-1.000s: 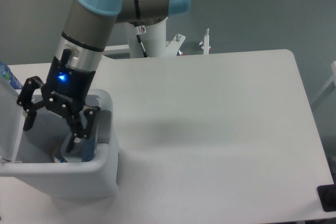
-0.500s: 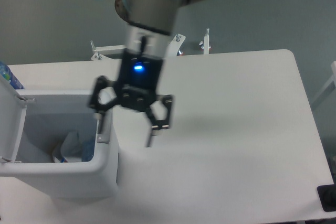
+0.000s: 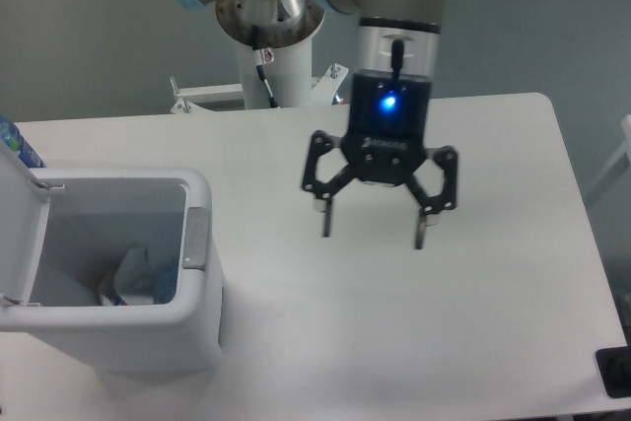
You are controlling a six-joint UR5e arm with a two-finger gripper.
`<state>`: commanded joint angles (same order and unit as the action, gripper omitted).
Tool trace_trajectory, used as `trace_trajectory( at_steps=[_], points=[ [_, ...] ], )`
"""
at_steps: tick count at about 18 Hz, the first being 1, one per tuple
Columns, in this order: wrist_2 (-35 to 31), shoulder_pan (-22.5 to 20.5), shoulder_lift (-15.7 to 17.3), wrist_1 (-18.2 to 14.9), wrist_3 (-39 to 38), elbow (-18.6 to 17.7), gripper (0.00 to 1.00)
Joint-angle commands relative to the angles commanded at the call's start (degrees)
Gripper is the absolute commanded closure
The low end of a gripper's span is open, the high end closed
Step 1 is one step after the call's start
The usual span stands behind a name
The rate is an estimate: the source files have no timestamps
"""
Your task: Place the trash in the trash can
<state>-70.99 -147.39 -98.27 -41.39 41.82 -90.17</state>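
Observation:
The trash can stands at the table's front left with its lid flipped open to the left. Inside it lie the crushed clear bottle with a blue-white label and some pale crumpled material beside it; I cannot tell the wrapper apart. My gripper is open and empty, hanging above the middle of the table, well to the right of the can.
A blue-and-yellow packet shows at the far left edge behind the lid. The arm's white base post stands behind the table's back edge. A dark object sits at the front right corner.
My gripper came up out of the trash can and moved right over the middle of the table, open and empty. The bottle stayed in the can.

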Motion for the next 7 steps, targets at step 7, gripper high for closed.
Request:
trace_trajectory(
  at_steps=[7],
  points=[
    [-7.5, -1.1, 1.1, -5.0, 9.5, -0.2, 0.00]
  ],
)
